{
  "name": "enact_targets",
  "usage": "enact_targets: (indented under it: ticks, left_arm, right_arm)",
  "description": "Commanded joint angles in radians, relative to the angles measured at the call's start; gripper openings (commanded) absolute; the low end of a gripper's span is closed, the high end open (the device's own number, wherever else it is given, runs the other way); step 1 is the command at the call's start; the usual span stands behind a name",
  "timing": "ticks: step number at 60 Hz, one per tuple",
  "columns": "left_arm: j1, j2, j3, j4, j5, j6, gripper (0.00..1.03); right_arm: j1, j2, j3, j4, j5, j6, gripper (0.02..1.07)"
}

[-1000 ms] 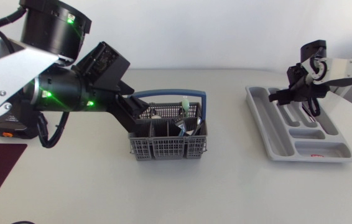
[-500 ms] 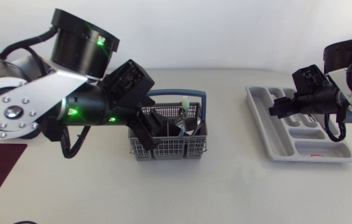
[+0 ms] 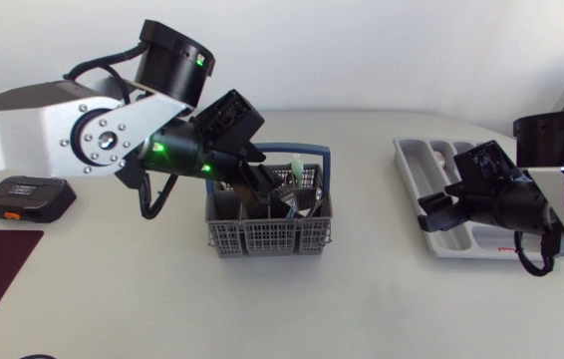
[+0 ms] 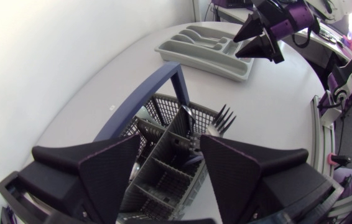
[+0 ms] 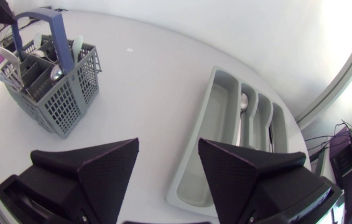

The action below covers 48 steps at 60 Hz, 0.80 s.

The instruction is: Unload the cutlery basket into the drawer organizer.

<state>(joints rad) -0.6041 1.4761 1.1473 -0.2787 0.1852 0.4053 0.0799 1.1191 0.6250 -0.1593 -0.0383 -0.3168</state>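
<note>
Early on, I'd say: one metal spoon (image 5: 243, 104) in light-grey plastic drawer organizer (image 5: 216, 118); grey mesh cutlery basket w/ blue handle (image 3: 267, 235) holds the rest. Left gripper (image 4: 170, 165) wide over basket; right gripper (image 5: 166, 165) wide, empty.

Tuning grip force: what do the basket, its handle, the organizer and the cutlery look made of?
Basket: grey plastic by the look, with matte moulded lattice walls.
Handle: probably blue plastic, smooth.
Organizer: likely light grey plastic, slightly glossy, with rounded moulded compartments.
Fork: apparently metal, with bright reflective tines.
</note>
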Motion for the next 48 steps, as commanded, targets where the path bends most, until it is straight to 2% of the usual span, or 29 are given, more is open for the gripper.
enact_targets:
  ticks: [1, 23, 48]
  left_arm:
    - [0.001, 0.030, 0.037, 0.003, 0.016, 0.044, 0.68]
    - [0.000, -0.016, 0.037, -0.047, 0.042, 0.110, 0.65]
    - [0.003, -0.063, 0.019, -0.108, 0.125, 0.127, 0.65]
  right_arm:
    - [0.012, -0.005, -0.036, 0.018, -0.018, -0.025, 0.74]
    - [0.012, -0.070, -0.064, 0.018, -0.035, -0.071, 0.74]
    - [0.017, -0.071, -0.073, 0.024, -0.037, -0.074, 0.74]
